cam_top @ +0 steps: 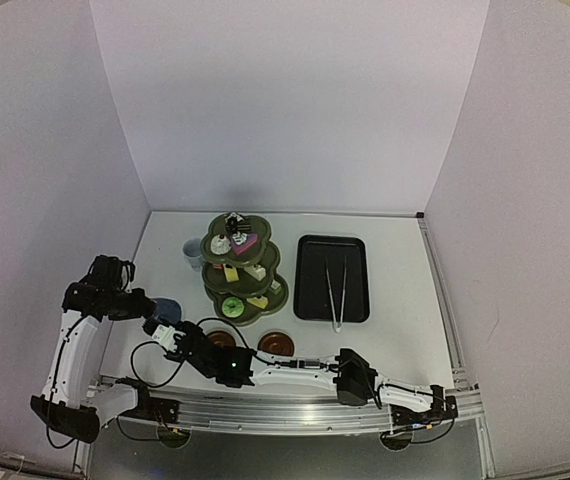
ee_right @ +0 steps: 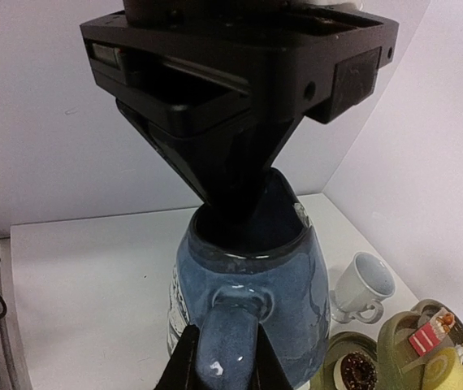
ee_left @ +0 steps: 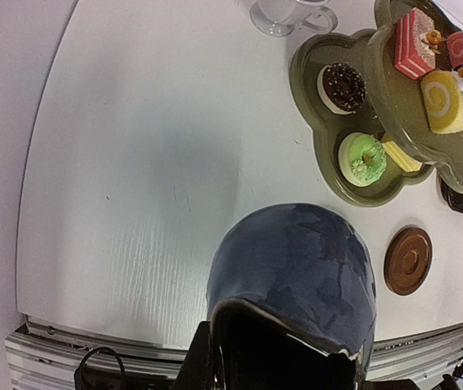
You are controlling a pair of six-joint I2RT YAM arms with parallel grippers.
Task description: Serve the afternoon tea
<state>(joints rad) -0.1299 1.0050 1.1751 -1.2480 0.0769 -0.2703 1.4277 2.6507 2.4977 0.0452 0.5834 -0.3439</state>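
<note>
Pot: the small blue-grey pot [ee_right: 248, 284] is over the near left part of the table [cam_top: 405, 300], held from two sides. I cannot tell whether its base touches the table.

Left gripper [ee_right: 231, 207]: comes down from above, with its black fingers closed on the rim at the pot's mouth and reaching into the opening.

Right gripper [ee_right: 223, 370]: the arm lies stretched leftward along the near edge. Its jaws are pinched tight on the pot's handle, one finger on each side.

Stand: the olive-green three-tier stand [cam_top: 243, 265] is upright, right of and beyond the pot, near the table's middle.
- Lower tier, left wrist view: a chocolate cake [ee_left: 343, 86], a green ring cake [ee_left: 362, 158] and a yellow piece partly hidden under the tier above.
- Next tier up: a pink slice [ee_left: 414, 42] and a yellow roll [ee_left: 443, 99].

White mug [cam_top: 194, 252]: on the table just left of the stand, far from the arm bases.

Coasters: the left coaster [cam_top: 222, 339] and the right coaster [cam_top: 276, 345] lie flat near the front edge, just nearer than the stand. Both are bare, and the left one is close beside the right arm's wrist.

Black tray [cam_top: 332, 277]: right of the stand, with the metal tongs [cam_top: 336, 290] lying on it lengthwise.
</note>
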